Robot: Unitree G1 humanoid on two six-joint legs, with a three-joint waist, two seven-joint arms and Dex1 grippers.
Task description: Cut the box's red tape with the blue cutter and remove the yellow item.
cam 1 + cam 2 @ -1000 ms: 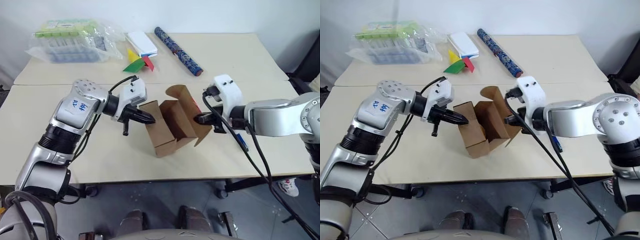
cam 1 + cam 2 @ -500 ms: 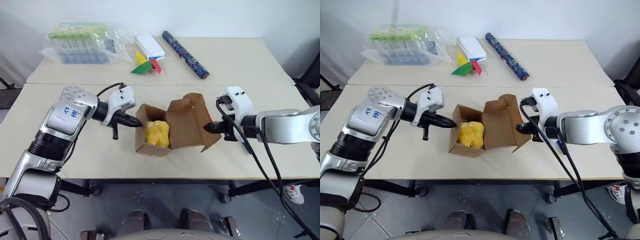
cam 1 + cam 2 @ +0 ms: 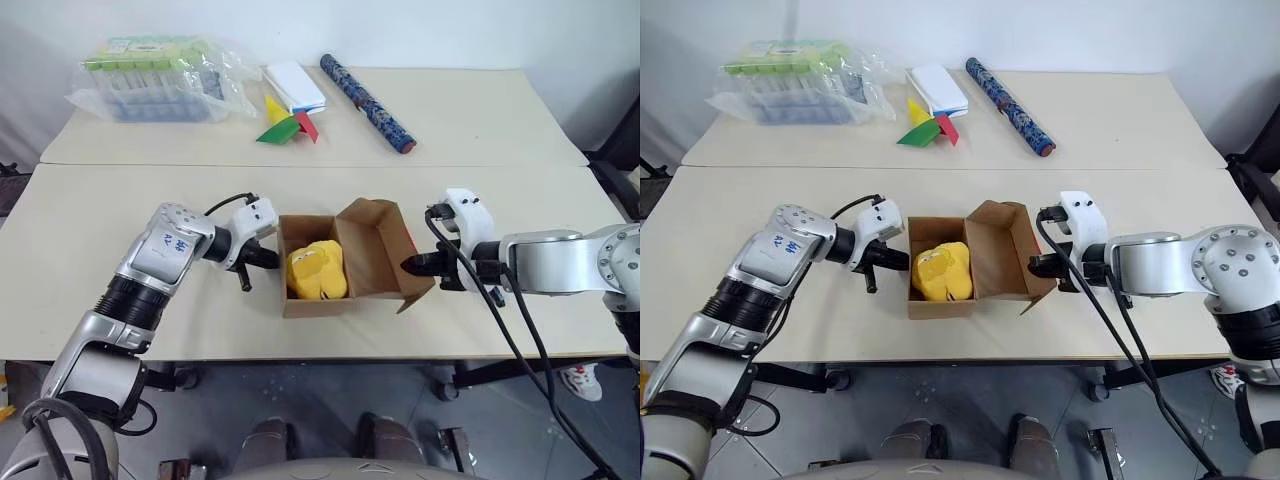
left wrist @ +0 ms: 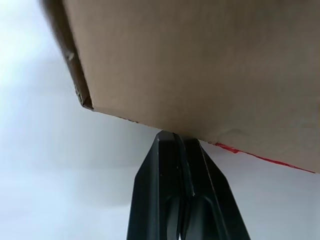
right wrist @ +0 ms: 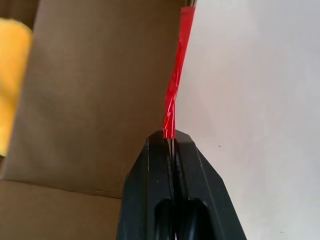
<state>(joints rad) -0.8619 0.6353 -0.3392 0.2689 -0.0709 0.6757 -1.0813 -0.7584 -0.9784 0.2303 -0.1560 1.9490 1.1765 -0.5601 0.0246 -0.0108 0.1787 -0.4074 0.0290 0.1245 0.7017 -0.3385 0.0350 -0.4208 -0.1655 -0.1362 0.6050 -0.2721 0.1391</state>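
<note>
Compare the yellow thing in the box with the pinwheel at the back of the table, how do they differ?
The yellow item is one plain yellow, plump and soft-looking; the pinwheel is flat, with yellow, green and red blades. The yellow item sits inside the open box near the table's front; the pinwheel lies bare on the table farther back. Both share bright yellow.

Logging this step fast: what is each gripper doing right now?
Left gripper: closed, empty, just outside the box's side wall.
Right gripper: closed on the red tape at the lid's edge.
</note>
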